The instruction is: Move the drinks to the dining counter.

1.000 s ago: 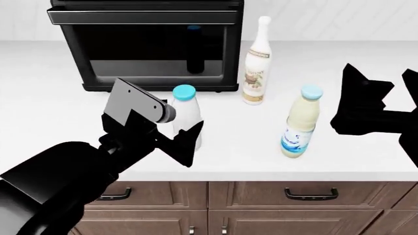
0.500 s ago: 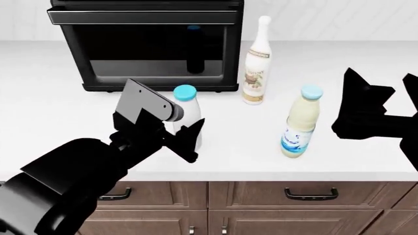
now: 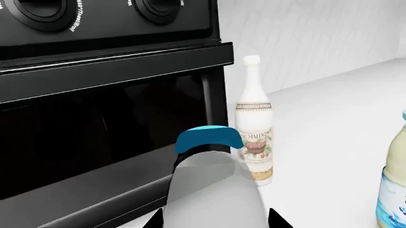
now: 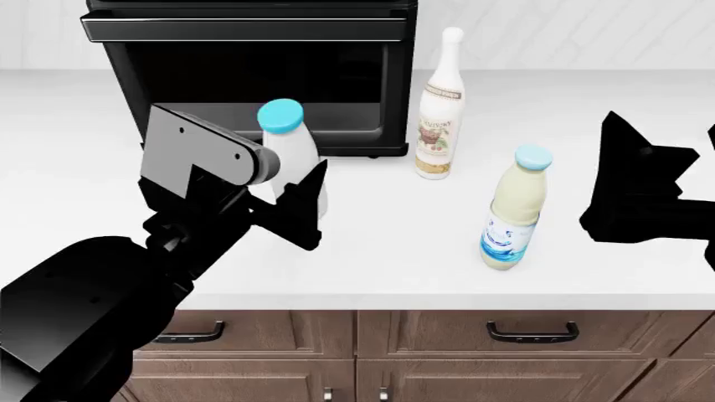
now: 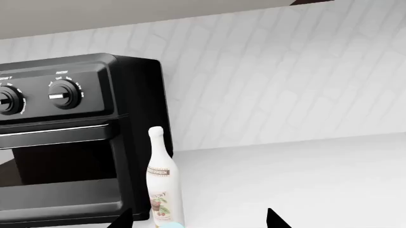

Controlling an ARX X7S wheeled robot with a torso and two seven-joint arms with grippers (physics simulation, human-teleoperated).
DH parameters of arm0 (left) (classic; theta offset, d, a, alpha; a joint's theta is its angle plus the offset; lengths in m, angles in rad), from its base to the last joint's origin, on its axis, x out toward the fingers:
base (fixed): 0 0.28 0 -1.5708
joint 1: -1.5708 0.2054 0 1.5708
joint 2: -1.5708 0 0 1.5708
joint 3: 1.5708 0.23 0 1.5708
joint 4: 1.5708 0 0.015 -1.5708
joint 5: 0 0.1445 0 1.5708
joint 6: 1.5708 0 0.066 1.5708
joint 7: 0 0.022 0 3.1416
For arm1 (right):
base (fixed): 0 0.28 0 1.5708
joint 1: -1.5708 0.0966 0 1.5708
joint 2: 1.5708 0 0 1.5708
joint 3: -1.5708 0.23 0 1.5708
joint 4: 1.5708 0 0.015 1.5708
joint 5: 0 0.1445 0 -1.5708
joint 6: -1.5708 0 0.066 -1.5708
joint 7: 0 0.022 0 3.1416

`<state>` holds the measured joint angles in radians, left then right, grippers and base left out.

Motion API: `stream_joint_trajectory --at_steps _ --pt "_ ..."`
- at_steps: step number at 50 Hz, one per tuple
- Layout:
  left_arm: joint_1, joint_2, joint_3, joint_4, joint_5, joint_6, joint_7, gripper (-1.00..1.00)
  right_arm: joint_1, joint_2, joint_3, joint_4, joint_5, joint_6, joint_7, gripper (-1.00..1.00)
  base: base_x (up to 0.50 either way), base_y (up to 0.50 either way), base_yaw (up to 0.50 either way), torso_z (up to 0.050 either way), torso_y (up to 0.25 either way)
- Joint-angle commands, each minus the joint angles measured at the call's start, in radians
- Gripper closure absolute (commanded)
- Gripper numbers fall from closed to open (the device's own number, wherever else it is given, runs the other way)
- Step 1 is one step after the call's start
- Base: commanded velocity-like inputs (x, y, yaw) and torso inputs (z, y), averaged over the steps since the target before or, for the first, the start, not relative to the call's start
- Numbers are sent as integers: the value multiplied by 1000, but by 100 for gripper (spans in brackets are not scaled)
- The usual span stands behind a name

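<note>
Three bottles show in my left wrist view: the white bottle fills the near centre, pinched in my left hand, whose dark fingertips peep out on either side of its body. Beyond it the cream slim-necked bottle stands just beside the black oven, and an edge of the pale-yellow bottle shows at the right. To do this step well, I judge I should keep the white bottle upright and draw it clear of the oven front before turning away.

From the head view I count three drinks, one oven and two hands. The left hand holds the white bottle, which looks raised off the counter in front of the oven. The cream bottle stands far, right of the oven; the pale-yellow bottle stands nearer, well apart from it. My right hand hovers right of the pale-yellow bottle, spread and empty. No dining counter is in sight, so I expect the base must turn.

The right wrist view gives one cream bottle, one oven with knobs, and a sliver of light-blue cap between the spread fingertips.
</note>
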<state>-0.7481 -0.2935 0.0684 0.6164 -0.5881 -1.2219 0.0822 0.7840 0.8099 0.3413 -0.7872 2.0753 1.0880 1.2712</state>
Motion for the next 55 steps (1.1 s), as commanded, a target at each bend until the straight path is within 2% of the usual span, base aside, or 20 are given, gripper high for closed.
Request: stream_joint_trajectory --at_steps 1,6,16,30,37,47,51,55 --pt "-23 13 -76 87 -41 -36 -54 100 9 131 30 -82 175 -95 97 -100 0 0 0 0 0" --pt "-14 13 -95 92 -51 -36 -57 100 53 194 7 -132 260 -158 132 -100 0 0 0 0 0" --pt "0 9 -101 81 -50 -17 -60 100 42 227 23 -147 341 -173 103 -100 0 0 0 0 1" --pt "-2 -1 -95 67 -55 -7 -60 100 114 175 -145 -148 317 -155 37 -100 0 0 0 0 1" --pt "16 -7 -91 64 -51 10 -60 100 117 183 -146 -148 314 -153 36 -100 0 0 0 0 0" --pt "20 -8 -103 80 -66 -3 -72 100 -29 167 -32 -137 267 -92 29 -100 0 0 0 0 1" --pt "13 -9 -107 89 -74 -14 -79 100 -119 113 19 -122 223 -41 1 -100 0 0 0 0 0" --pt "19 -9 -104 85 -73 -7 -79 100 -132 91 6 -116 201 -27 -9 -100 0 0 0 0 0"
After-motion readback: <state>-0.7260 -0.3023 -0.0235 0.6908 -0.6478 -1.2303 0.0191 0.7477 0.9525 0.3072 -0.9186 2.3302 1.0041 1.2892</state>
